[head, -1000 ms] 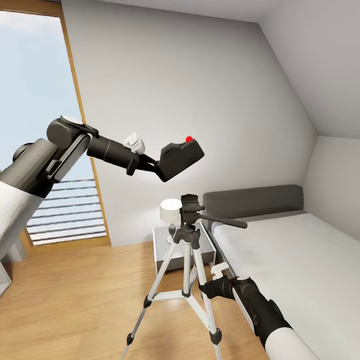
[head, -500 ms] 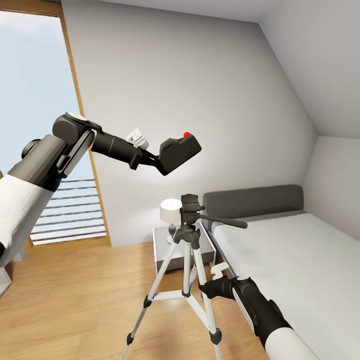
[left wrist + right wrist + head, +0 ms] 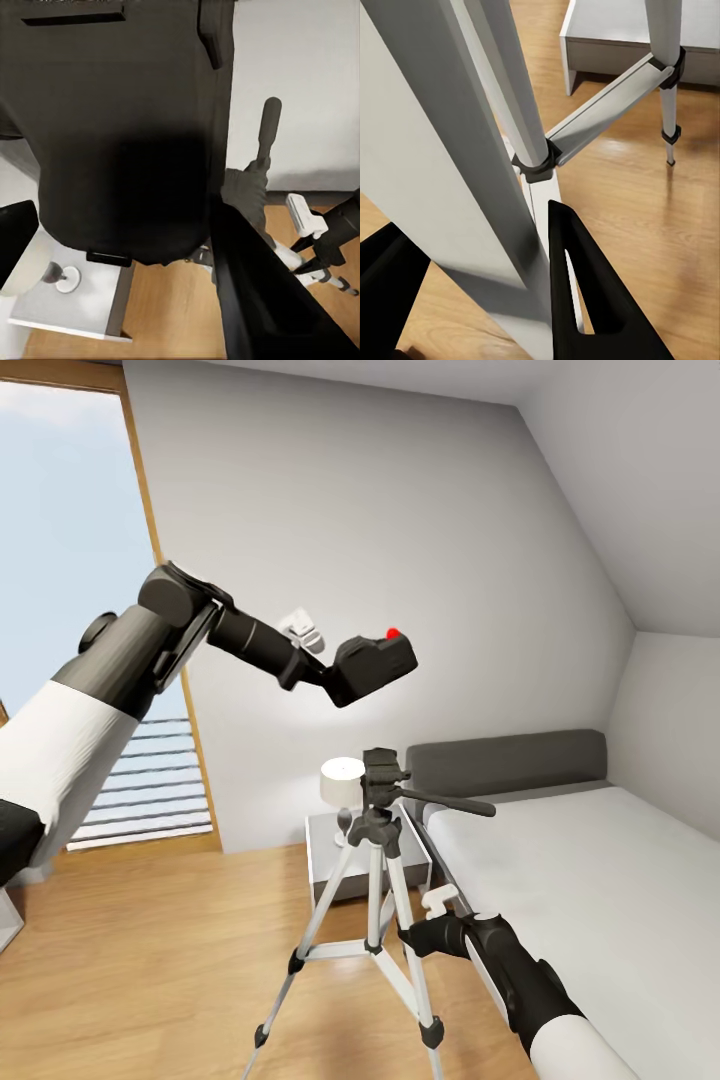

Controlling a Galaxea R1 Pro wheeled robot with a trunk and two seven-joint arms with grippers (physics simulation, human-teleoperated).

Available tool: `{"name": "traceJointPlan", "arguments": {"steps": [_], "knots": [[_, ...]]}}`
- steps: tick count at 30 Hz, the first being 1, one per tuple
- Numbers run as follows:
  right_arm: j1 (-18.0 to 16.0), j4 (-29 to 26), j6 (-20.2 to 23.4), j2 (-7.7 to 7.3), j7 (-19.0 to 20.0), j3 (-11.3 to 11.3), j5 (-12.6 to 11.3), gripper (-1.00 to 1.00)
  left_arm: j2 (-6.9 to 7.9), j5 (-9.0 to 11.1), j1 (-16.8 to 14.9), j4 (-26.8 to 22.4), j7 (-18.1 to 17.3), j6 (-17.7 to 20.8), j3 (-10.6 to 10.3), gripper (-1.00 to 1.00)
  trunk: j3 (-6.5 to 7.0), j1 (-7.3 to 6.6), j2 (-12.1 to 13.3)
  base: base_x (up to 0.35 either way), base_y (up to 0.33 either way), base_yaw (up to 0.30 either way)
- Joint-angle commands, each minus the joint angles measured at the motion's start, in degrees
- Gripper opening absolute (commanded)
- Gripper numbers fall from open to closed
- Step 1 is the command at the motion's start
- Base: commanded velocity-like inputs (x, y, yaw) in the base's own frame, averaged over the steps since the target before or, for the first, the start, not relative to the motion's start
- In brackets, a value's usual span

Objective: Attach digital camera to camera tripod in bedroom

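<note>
Bedroom floor carries the camera tripod point(image 3: 375, 880) by the bed's point(image 3: 560, 860) corner. Your left gripper point(image 3: 325, 678), clamped on the digital camera point(image 3: 376, 667), has advanced over the head: lowering remains. Right gripper point(image 3: 412, 940) straddles a leg; grip unclear.

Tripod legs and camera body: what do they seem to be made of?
The tripod legs look like metal, probably aluminium: smooth silver-white tubes with a soft sheen, seen close in the right wrist view, joined by matte black collars that look plastic. The camera, held by the left gripper, looks like matte black plastic, with a glossy red button on top. Being a simulator's render, it leaves this open.
</note>
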Motion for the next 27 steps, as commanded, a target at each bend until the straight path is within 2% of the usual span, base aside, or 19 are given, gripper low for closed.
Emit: {"name": "traceJointPlan", "arguments": {"steps": [1, 7, 11, 12, 16, 20, 27], "knots": [[0.0, 3.5, 0.2, 0.01, 0.4, -0.1, 0.8, -1.0, -0.04, -0.7, 0.0, -0.1, -0.6, 0.3, -0.1, -1.0, -0.04, 0.03, 0.0, 0.0, 0.0, 0.0], [0.0, 3.5, 0.1, 0.01, 0.4, -0.1, 0.8, -1.0, -0.67, -1.4, -0.1, -0.1, -1.5, 0.4, -0.6, -1.0, -0.04, 0.03, 0.0, 0.0, 0.0, 0.0], [0.0, 3.5, -0.4, 0.01, 0.4, -0.1, 0.8, -1.0, -0.82, -1.5, -0.1, 0.1, -1.6, 0.3, -3.2, -1.0, -0.04, 0.03, 0.0, 0.0, 0.0, 0.0], [0.0, 3.5, -0.6, 0.01, 0.4, -0.1, 0.8, -1.0, -0.84, -1.5, -0.1, 0.2, -1.6, 0.4, -4.7, -1.0, -0.04, 0.03, 0.0, 0.0, 0.0, 0.0], [0.0, 3.5, -1.0, 0.01, 0.3, -0.1, 0.8, -1.0, -0.81, -1.6, -0.1, 0.0, -1.7, 0.5, -7.7, -1.0, -0.04, 0.03, 0.0, 0.0, 0.0, 0.0], [0.0, 3.5, -1.1, 0.01, 0.3, -0.1, 0.8, -1.0, -0.8, -1.5, -0.1, -0.2, -1.7, 0.6, -8.6, -1.0, -0.04, 0.03, 0.0, 0.0, 0.0, 0.0], [0.0, 3.5, -1.2, 0.01, 0.4, -0.1, 0.8, -1.0, -0.82, -1.3, -0.1, -0.2, -1.8, 0.8, -8.9, -1.0, -0.04, 0.03, 0.0, 0.0, 0.0, 0.0]]}}
